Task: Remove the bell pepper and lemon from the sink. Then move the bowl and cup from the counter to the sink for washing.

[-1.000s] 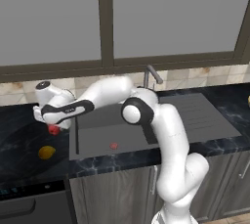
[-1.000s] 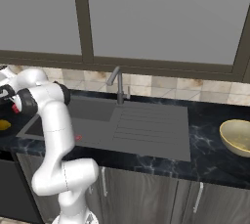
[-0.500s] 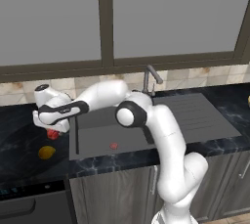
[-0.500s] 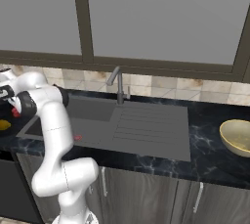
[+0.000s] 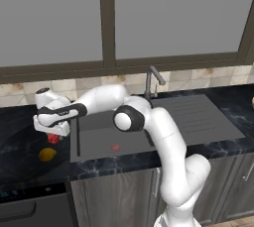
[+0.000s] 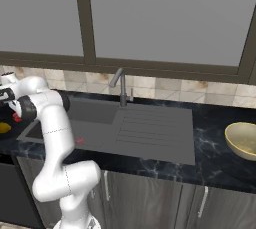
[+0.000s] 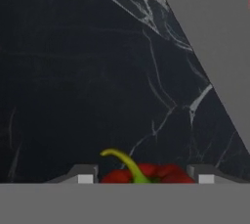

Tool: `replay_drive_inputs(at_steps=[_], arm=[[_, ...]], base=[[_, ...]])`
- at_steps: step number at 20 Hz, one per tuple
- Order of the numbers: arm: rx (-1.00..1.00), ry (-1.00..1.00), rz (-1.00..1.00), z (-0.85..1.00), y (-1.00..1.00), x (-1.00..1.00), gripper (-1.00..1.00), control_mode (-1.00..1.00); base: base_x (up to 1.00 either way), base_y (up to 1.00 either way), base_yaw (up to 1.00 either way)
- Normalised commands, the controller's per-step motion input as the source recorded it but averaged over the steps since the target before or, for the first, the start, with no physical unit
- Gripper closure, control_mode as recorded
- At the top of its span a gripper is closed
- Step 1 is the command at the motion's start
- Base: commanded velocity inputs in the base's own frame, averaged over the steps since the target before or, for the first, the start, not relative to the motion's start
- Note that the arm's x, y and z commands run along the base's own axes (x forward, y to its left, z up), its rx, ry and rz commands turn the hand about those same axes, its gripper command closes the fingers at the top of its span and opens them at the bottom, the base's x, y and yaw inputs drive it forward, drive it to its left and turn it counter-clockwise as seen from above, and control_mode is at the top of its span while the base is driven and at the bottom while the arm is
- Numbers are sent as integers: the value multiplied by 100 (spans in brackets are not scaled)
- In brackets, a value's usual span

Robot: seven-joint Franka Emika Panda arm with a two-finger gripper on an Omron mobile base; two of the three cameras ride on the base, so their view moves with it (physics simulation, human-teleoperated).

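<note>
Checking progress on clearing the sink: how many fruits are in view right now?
2. The bell pepper sits between the pincer fingers, over the counter left of the sink. The lemon lies on the counter just in front of it.

Flat, even rendered light, no clear source. Soft sheen on the glossy black bench [image 5: 20, 146]; only faint shadows under the arm. Base views sharp, no edge distortion; hand view looks slightly soft, prob. upscaling.
</note>
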Motion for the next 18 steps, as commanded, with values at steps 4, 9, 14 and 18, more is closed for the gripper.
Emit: replay_drive_inputs(at_steps=[4, 9, 14, 18], arm=[[0, 0, 0, -17, 8, 1, 100, -100], [0, 0, 0, -17, 5, 0, 100, -100], [0, 0, 0, -17, 0, 0, -100, -100], [-1, 0, 0, -13, -6, -2, -100, -100]], base=[[0, 0, 0], [0, 0, 0], [0, 0, 0], [0, 0, 0]])
